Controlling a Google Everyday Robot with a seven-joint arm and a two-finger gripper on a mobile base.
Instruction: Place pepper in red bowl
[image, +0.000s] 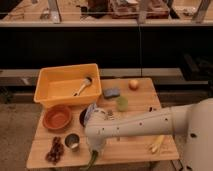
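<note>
Lifting now, we risk the pepper (91, 161) slipping from our closed pincer (94, 151), which pinches only its end at the front edge of the worktop (127, 151), well short of the red bowl (57, 118).

**Off-white arm with rounded joints**

A smooth, off-white arm (145, 125) is seen, built of thick tubular segments joined by bulbous rounded housings. A bulky white body section (200, 135) is shown at the right edge. The gripper (94, 152) is found at lower centre.
</note>
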